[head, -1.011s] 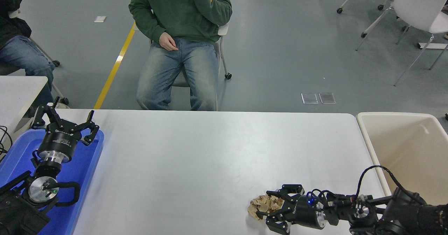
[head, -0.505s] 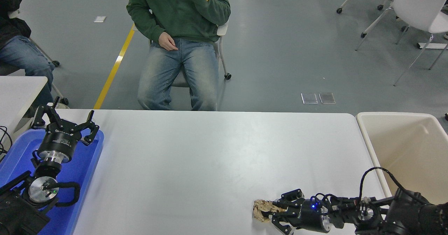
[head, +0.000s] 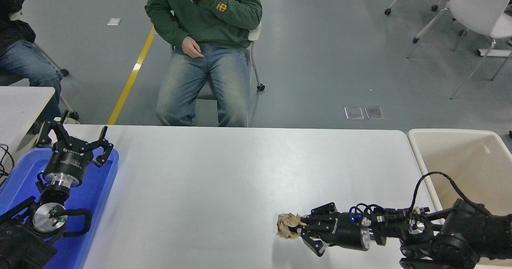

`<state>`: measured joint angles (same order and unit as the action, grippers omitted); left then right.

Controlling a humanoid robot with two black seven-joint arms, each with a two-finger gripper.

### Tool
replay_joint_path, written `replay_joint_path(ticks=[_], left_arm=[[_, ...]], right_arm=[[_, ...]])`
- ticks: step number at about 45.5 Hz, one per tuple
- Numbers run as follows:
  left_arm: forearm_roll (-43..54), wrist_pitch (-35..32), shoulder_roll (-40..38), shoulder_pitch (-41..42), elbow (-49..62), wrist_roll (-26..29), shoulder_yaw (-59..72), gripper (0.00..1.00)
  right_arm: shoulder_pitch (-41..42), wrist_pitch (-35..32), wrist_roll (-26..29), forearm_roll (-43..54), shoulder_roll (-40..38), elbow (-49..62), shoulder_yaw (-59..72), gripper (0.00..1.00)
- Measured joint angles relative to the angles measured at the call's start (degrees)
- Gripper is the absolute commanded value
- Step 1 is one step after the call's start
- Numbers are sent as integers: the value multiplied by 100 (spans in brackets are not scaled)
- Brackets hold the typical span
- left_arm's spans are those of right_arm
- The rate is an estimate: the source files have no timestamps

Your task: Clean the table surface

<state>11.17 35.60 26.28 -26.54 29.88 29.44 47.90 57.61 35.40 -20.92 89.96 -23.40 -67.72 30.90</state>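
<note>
I have the right gripper (head: 299,229) clenched on a crumpled brown paper wad (head: 289,225) low over the near right of the tabletop (head: 224,181). My worry is the thin pinch: the wad could slip out or shed scraps before it reaches the beige bin (head: 464,169). The left gripper (head: 76,143) sits released over the blue tray (head: 96,197)

Single head view, mounted high on robot's side, facing forward and down. Near field: wide matte white-grey tabletop (head: 224,173) filling lower half. Far field: grey floor beyond far edge. No second view to overlap.
</note>
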Motion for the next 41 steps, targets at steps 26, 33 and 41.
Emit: replay_joint_path(ticks=[26, 33, 41], left_arm=[[-1, 0, 0, 0, 0, 0, 0, 100], [-1, 0, 0, 0, 0, 0, 0, 100], [0, 0, 0, 0, 0, 0, 0, 100]], right_arm=[[852, -552, -566, -2221, -1157, -888, -537, 0], [793, -984, -667, -3042, -1472, -915, -1024, 0], [645, -1312, -725, -3901, -1802, -915, -1546, 0]])
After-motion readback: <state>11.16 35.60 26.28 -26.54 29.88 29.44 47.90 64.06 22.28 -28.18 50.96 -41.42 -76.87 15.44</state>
